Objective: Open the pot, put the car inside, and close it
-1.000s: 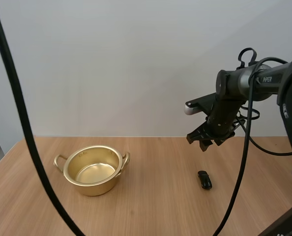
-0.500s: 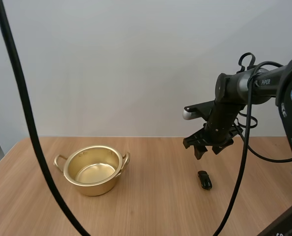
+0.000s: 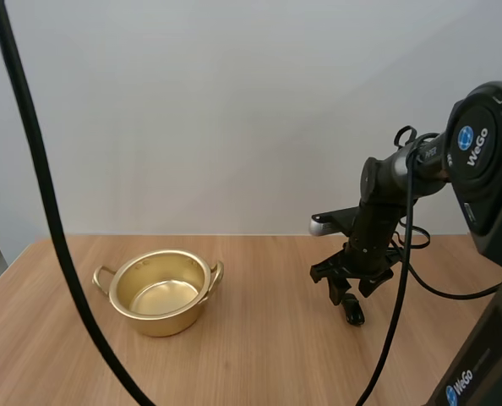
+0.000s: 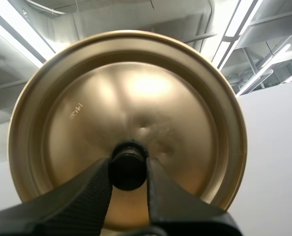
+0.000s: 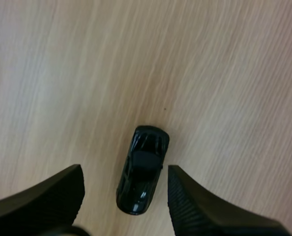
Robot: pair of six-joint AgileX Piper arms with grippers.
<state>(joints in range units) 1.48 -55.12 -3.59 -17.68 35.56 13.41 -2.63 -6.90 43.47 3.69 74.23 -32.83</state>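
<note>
The black toy car (image 5: 142, 169) is lying on the wooden table (image 5: 224, 73) between the spread fingers of the right gripper (image 5: 125, 172) — untouched. The open gold pot (image 3: 160, 292) is sitting well apart from it; the left gripper (image 4: 129, 168) is pinching the lid (image 4: 136, 88) by its black knob (image 4: 129, 156).

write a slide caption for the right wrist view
Open right gripper poised over the black toy car on the wooden table.

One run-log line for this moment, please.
pot open, empty | left gripper shut on lid | right gripper open above car on table
</note>
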